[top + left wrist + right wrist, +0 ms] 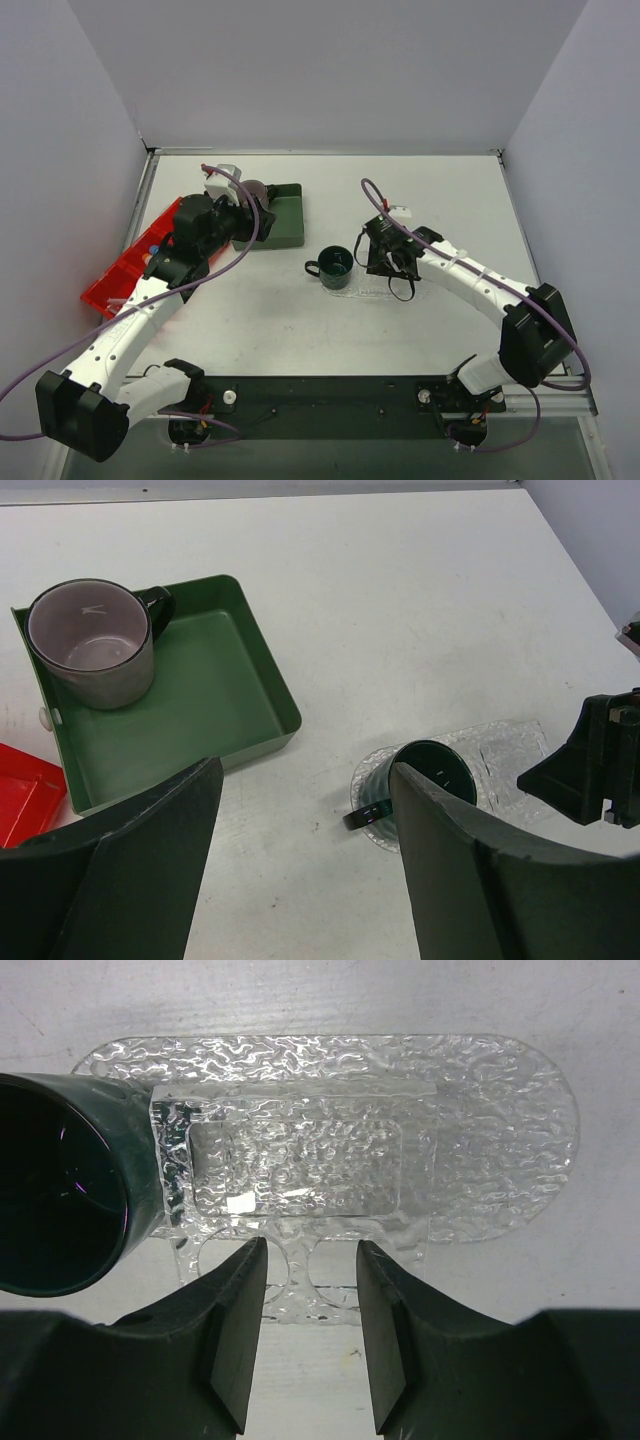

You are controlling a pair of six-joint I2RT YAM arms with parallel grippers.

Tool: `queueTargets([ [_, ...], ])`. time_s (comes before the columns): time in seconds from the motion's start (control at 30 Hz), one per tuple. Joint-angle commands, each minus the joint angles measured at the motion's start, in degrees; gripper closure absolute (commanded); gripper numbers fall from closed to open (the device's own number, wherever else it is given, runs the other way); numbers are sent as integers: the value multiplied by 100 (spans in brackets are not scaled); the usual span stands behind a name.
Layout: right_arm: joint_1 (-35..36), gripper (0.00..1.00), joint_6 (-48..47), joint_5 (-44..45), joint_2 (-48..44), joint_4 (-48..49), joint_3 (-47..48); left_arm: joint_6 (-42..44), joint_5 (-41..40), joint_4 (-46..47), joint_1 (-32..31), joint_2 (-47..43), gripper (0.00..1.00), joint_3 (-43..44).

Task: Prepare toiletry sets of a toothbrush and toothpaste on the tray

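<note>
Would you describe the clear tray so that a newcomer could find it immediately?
Near the middle of the white table stands a dark green mug. It sits on one end of the tray, which runs under the right gripper. Unlike the green box and red bin, it is transparent, rippled plastic with rounded ends.

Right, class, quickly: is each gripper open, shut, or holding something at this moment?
Left gripper: open, holding nothing.
Right gripper: open, holding nothing.

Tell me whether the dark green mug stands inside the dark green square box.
No, the dark green mug stands on the clear textured plastic tray, outside the dark green square box.
</note>
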Motion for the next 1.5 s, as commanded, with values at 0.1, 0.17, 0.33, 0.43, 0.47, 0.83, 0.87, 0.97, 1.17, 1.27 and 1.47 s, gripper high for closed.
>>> queueTargets([
  [0.1,80,63,41,127,-565,-26,109,18,45,87,20,-17,22,135],
  [0.17,89,63,6,117,-766,27,83,18,37,78,11,9,22,135],
  [0.33,98,63,-73,135,-1198,62,13,27,-60,70,20,44,22,126],
  [0.43,80,63,-135,126,-1566,71,-40,44,-174,26,20,97,22,152],
  [0.47,80,63,-170,109,-1628,71,-49,44,-253,8,20,114,22,161],
  [0.83,-491,62,-469,-462,-2506,-8,-488,97,-455,-150,300,571,22,345],
  [0.87,-570,61,-539,-524,-2612,-17,-523,80,-455,-133,362,641,22,380],
  [0.97,-877,60,-644,-779,-2973,-96,-646,-26,-394,-194,626,984,23,477],
  [1.17,-1440,58,-1075,-1087,-3544,-342,-831,-70,-341,-510,1048,1898,29,1065],
  [1.27,-1625,57,-1260,-1122,-3720,-386,-945,79,-455,-686,1066,2372,32,1461],
  [1.47,-1897,58,-1602,-1157,-3914,-395,-1174,334,-956,-1028,1074,3418,35,2408],
])
